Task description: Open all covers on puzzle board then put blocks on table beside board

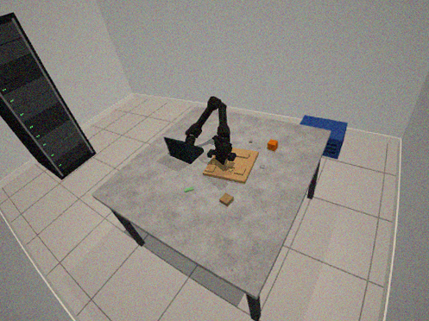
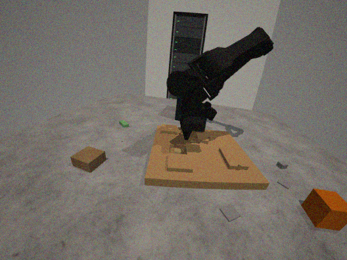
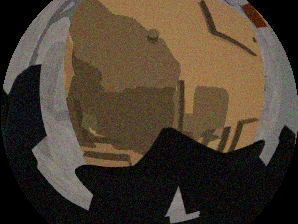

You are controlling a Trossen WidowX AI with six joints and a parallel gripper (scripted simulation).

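Observation:
The wooden puzzle board (image 1: 251,159) (image 2: 204,178) (image 3: 240,75) lies flat. In the exterior view, a front-left raised wooden piece (image 2: 180,164) and a right-hand raised piece (image 2: 234,161) show L-shaped dark edges; which parts are covers I cannot tell. A small opening behind the front-left piece shows something pale yellowish (image 2: 176,150). A small round knob (image 3: 153,34) stands on the board in the wrist view. My gripper (image 1: 221,162) (image 2: 186,138) is shut and empty, pointing down low over the board's rear left-middle in the exterior view. Arm and shadow hide part of the board.
On the table (image 1: 157,203) lie a brown block (image 1: 227,199) (image 2: 88,159), a green piece (image 1: 189,190) (image 2: 123,123) and an orange cube (image 1: 272,145) (image 2: 328,210). Small grey flat pieces lie near the board. A dark panel (image 1: 181,151) stands beside the arm's base.

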